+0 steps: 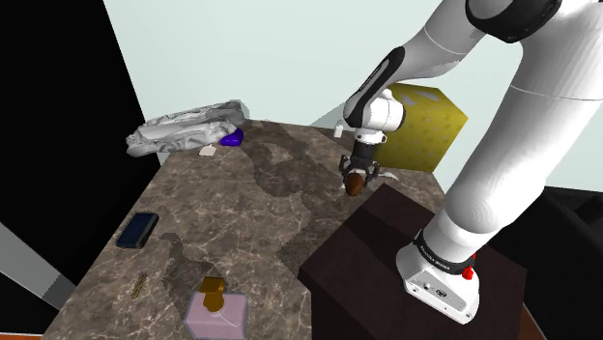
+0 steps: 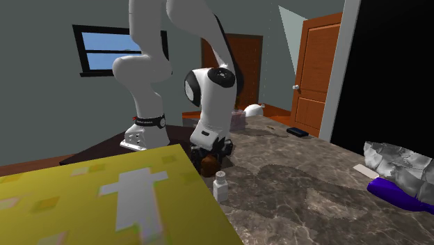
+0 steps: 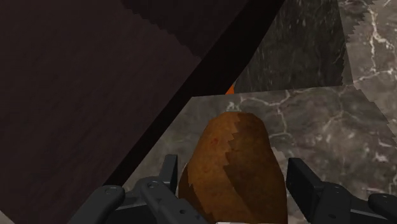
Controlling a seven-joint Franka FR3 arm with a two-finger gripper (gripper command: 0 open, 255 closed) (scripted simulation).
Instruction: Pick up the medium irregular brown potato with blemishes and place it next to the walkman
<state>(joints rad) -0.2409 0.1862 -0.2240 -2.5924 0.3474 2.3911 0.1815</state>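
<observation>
Straddling the brown potato, gripper fingers: clasping or flanking, cannot tell. Risk: loose hold drops potato at tabletop edge beside stand; walkman lies well apart.

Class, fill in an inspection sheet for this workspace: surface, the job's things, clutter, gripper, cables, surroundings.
surface: dark veined marble tabletop; the dark stand is at one side.
job's things: brown potato close to the stand; dark flat walkman far across the table.
clutter: yellow box, small white bottle, crumpled silver object, purple object, pink bottle with brown cap, tiny item.
gripper: gripper down around the potato; grasp unclear.
cables: nothing seen.
surroundings: pale wall, black area, window, orange door.
</observation>
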